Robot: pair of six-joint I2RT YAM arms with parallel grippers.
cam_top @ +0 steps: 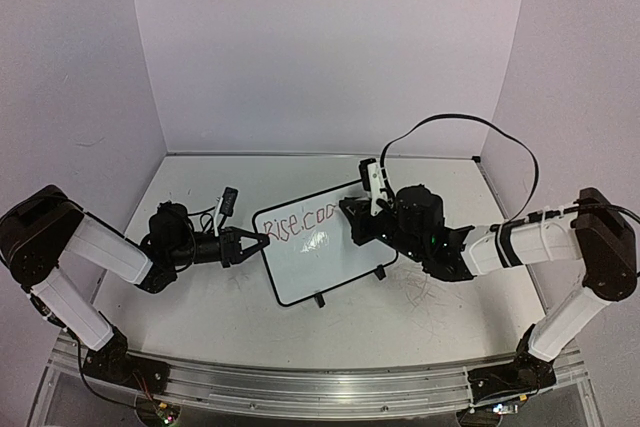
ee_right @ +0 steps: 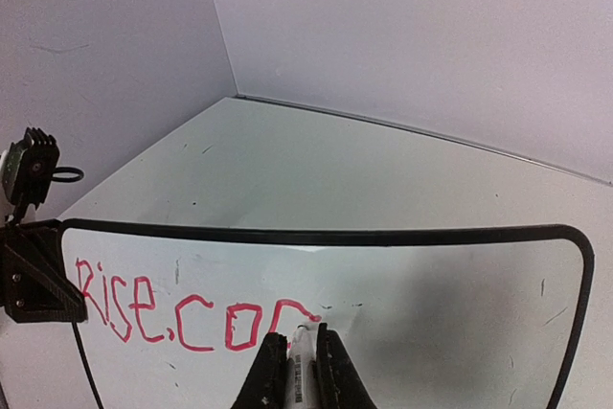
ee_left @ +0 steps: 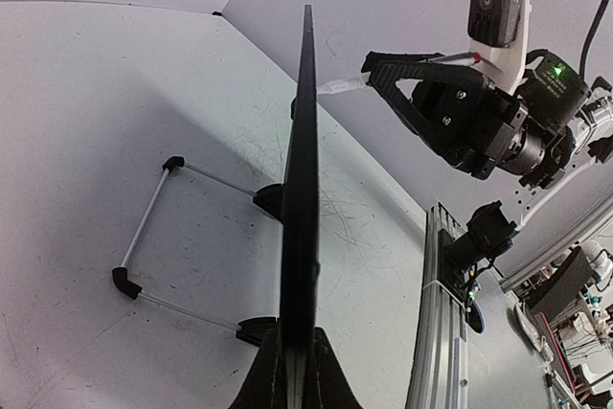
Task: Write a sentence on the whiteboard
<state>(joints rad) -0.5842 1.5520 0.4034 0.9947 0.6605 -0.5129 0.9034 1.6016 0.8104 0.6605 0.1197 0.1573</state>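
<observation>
The whiteboard [cam_top: 325, 252] stands tilted on its black feet mid-table; it shows edge-on in the left wrist view [ee_left: 303, 189] and face-on in the right wrist view [ee_right: 431, 304]. The sentence [cam_top: 305, 219] in red reads "Rise.coc" along the top [ee_right: 182, 308]. My left gripper [cam_top: 250, 242] is shut on the board's left edge [ee_left: 297, 371]. My right gripper [cam_top: 355, 222] is shut on a white marker [ee_right: 305, 366], whose tip touches the board at the last red letter. The marker's tip shows between the fingers [ee_right: 333, 371].
Purple walls enclose the scuffed white tabletop [cam_top: 200, 307]. A wire stand [ee_left: 153, 227] props the board from behind. The aluminium rail [cam_top: 300, 387] runs along the near edge. A black cable [cam_top: 470, 127] loops above the right arm.
</observation>
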